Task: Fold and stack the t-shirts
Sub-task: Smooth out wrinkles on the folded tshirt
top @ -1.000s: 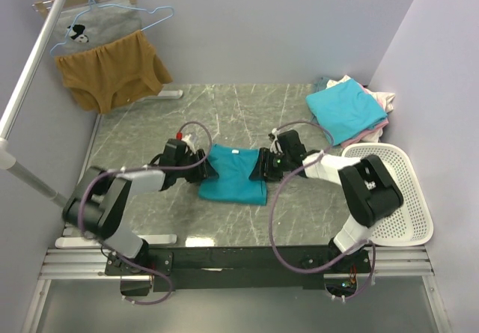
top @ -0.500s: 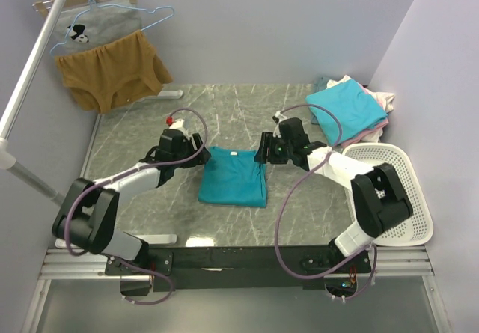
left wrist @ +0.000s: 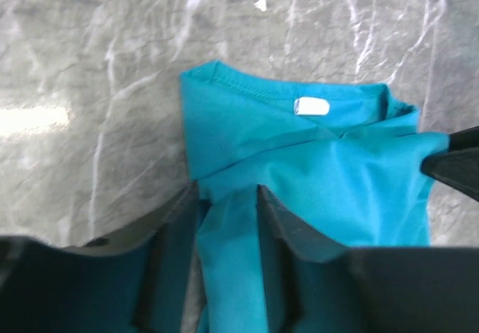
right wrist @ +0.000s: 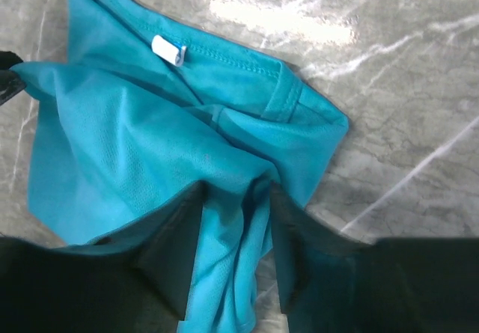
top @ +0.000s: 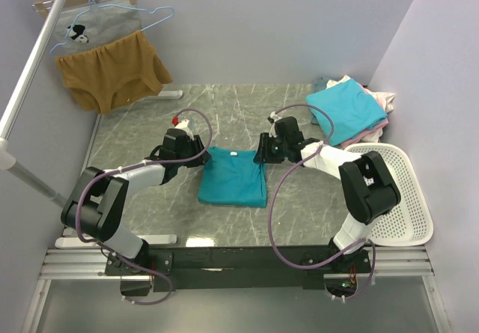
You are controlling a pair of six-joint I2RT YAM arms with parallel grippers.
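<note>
Grey marble counter (top: 135, 153): the teal t-shirt (top: 233, 179) lies centred, long axis running near to far, collar at the far end. Left hand (left wrist: 224, 198) and right hand (right wrist: 236, 191) each pinch a far corner, fingers narrow on cloth.

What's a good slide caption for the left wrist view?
Left gripper pinching a raised fold of the teal t-shirt lying on the grey marbled table.
</note>
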